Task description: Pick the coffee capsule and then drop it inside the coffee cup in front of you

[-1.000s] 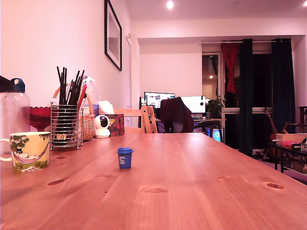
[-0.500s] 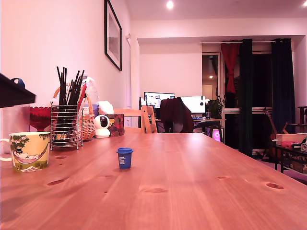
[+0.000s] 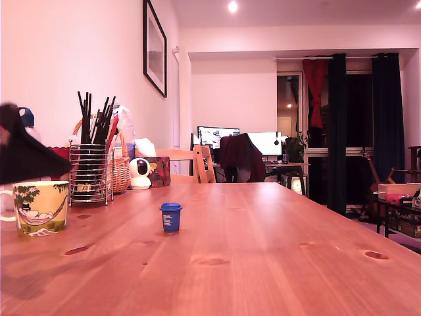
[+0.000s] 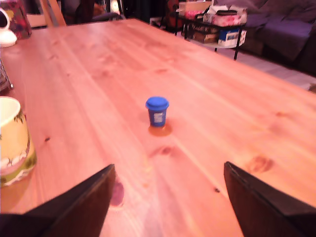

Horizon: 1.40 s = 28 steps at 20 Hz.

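Observation:
The small blue coffee capsule [image 3: 171, 216] [image 4: 157, 111] stands upright on the wooden table [image 3: 263, 250], rim up. The cream-yellow coffee cup [image 3: 41, 207] [image 4: 13, 142] with green leaves sits at the exterior view's left. A dark blurred part of my arm [image 3: 23, 155] shows at the exterior view's left edge, above the cup. In the wrist view my gripper [image 4: 168, 197] is open, its two dark fingers [image 4: 79, 202] spread wide, with nothing between them. The capsule lies well ahead of the fingertips, apart from them.
A wire mesh holder [image 3: 91, 172] of dark sticks, a wicker basket [image 3: 121, 168], a clear bottle with a blue cap [image 3: 25, 118] and a small white round camera [image 3: 139, 174] stand behind the cup. Chairs [image 3: 191, 164] sit at the table's far end.
The dark arm has come further into the exterior view from the left and lower, now covering most of the bottle. Capsule and cup have not moved.

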Each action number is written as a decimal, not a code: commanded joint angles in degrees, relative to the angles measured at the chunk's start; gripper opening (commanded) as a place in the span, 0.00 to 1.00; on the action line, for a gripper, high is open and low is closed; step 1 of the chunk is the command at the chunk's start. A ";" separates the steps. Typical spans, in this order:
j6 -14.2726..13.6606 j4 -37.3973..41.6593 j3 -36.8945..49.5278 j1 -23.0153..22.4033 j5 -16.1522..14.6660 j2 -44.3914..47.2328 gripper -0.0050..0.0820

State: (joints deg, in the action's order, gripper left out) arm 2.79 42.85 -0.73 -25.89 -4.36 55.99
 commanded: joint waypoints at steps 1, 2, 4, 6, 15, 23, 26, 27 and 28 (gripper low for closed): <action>-0.46 4.07 0.50 0.52 0.13 3.85 0.79; -0.85 6.56 0.50 0.66 -0.15 6.25 0.79; -1.44 11.45 0.26 0.66 -0.59 10.97 0.79; -1.81 14.21 -0.76 0.66 -1.29 15.93 0.79; -3.32 22.49 -10.73 0.66 -4.28 37.42 0.79; -3.21 22.60 -21.05 0.76 -6.05 48.48 0.79; -3.23 21.44 -24.15 0.76 -6.58 51.08 0.79; -3.23 21.46 -24.98 0.76 -6.60 51.87 0.79; -3.23 21.46 -25.75 0.81 -6.60 52.52 0.79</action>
State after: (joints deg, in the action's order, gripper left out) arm -0.23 64.20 -25.96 -25.34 -10.68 107.37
